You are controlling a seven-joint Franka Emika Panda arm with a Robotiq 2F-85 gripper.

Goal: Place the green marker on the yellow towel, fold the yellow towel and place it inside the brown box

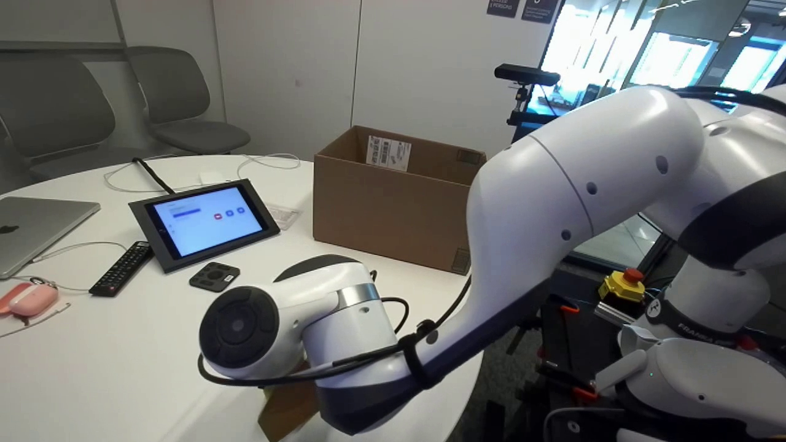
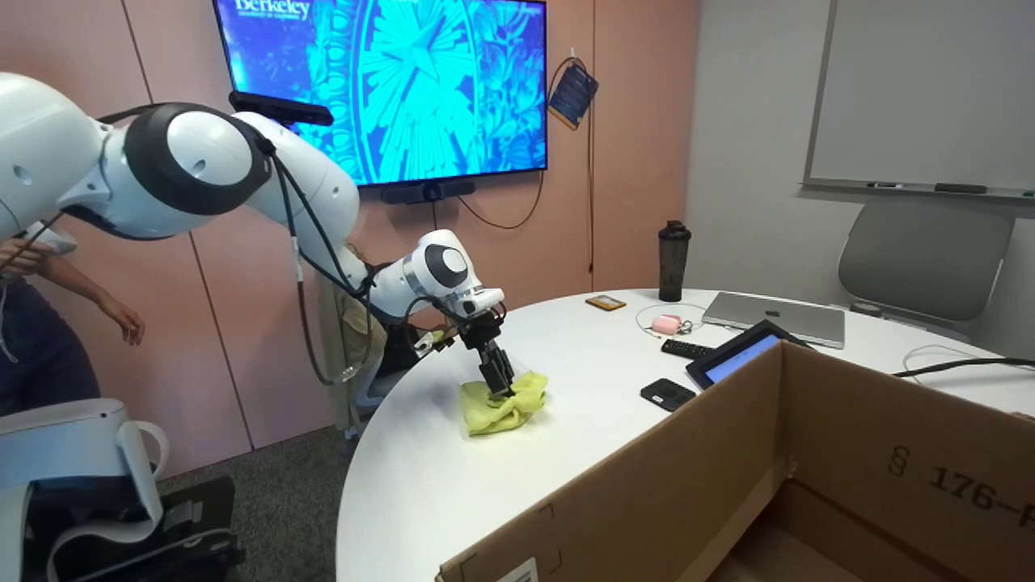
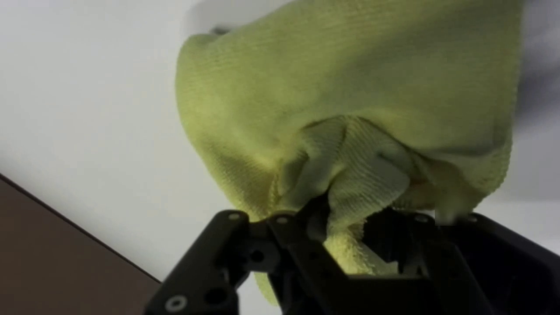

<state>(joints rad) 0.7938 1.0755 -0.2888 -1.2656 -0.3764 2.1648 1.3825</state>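
The yellow towel (image 2: 495, 412) lies crumpled near the round table's edge in an exterior view. My gripper (image 2: 502, 393) reaches down into it, fingers shut on a bunched fold. In the wrist view, the gripper (image 3: 348, 214) has gathered yellow towel (image 3: 350, 74) between its fingers, while a broad flap spreads beyond them. The green marker cannot be made out; a small dark bit peeks past the towel's upper left edge, too little to identify. The brown box (image 1: 390, 212) stands upright on the table, apart from the gripper, and looms close in an exterior view (image 2: 639, 501).
On the white table (image 2: 453, 501) are a tablet on a stand (image 1: 206, 221), a black remote (image 1: 121, 269), a small black device (image 1: 214, 277), a laptop (image 1: 40, 227) and a pink case (image 1: 34, 301). A dark bottle (image 2: 672, 263) stands farther off. Thin cables trail between them.
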